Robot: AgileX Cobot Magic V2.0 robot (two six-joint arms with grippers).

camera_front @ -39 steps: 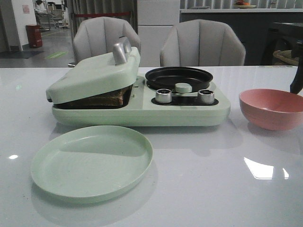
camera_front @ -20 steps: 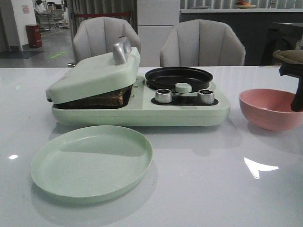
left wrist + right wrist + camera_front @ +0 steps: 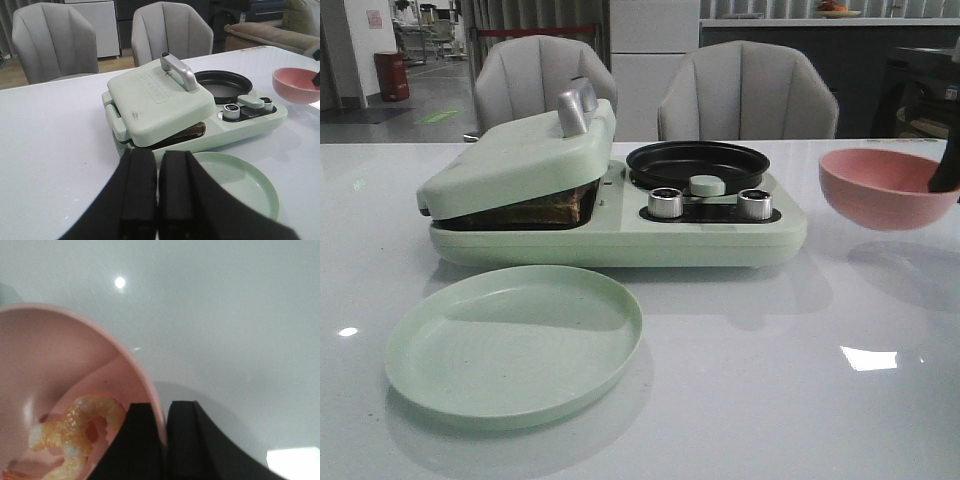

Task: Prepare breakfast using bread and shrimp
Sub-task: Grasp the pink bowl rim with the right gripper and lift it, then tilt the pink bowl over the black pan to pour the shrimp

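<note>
I have the right gripper (image 3: 165,440) pinching the rim of the pink bowl (image 3: 885,190), lifted at far right with the shrimp (image 3: 80,435) inside, likely bound for the black pan (image 3: 698,163), while the bread (image 3: 555,210) sits under the sandwich-press lid (image 3: 515,160) and my left gripper (image 3: 157,192) rests nearly closed, empty.

Left gripper (image 3: 157,187): I see its two black fingers close together, a small gap between the pads, nothing held. It hangs above the table, clear of the surface.

Right gripper (image 3: 165,440): I see its black fingers pinching the rim of the pink bowl (image 3: 880,190), one finger inside the wall, one outside. The bowl hangs clear of the table under this grip. In the front view only a dark sliver of the right arm (image 3: 948,160) shows at the frame edge.
</note>
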